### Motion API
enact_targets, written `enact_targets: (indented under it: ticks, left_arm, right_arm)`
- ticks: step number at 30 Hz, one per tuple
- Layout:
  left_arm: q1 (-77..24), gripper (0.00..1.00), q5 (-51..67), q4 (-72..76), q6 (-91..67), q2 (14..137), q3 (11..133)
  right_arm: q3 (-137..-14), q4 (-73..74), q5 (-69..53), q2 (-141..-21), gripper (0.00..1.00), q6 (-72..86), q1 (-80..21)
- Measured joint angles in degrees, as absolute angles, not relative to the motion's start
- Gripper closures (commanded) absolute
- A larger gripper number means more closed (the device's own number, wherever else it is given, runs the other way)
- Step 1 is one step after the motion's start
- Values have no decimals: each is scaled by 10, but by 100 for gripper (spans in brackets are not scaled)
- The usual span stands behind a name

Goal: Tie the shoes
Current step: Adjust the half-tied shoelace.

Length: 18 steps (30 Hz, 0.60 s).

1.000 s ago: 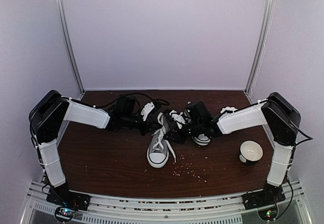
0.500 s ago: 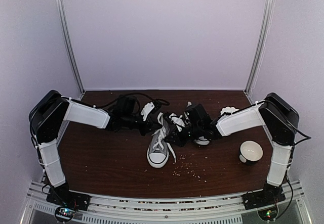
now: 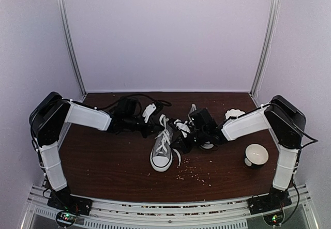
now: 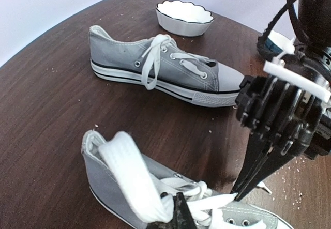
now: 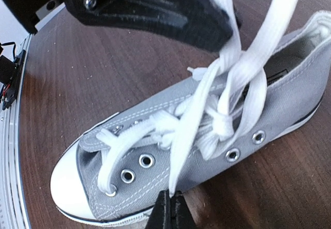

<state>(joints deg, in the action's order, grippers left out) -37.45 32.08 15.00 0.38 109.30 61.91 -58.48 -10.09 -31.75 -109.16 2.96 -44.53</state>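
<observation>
The near shoe sits mid-surface with its toe toward the arm bases. Its laces are lifted off the tongue and crossed in a loose knot. My left claw is pinched closed on one wide strand above the heel end. My right claw is clamped tight on the end of another strand, just beside the shoe's side. The second shoe stands to its right, partly under my right arm, tied. A white bowl sits further right on the brown surface, and crumbs lie near the first shoe's toe.
</observation>
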Motion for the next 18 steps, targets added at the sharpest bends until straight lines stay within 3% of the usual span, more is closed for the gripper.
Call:
enact_targets:
  ticks: [3, 8, 14, 18]
  left_arm:
    - [-371, 99, 323, 149, 8, 1093, 619]
    - [-371, 89, 325, 135, 24, 1093, 618]
    - [-369, 61, 347, 120, 39, 1089, 600]
    - [-362, 53, 364, 117, 45, 1082, 590]
  right_arm:
    - [-568, -96, -318, -1082, 100, 30, -443]
    - [-557, -92, -319, -1076, 100, 30, -442]
    - [-555, -88, -321, -1073, 100, 30, -442]
    - [-555, -80, -322, -1068, 100, 29, -442]
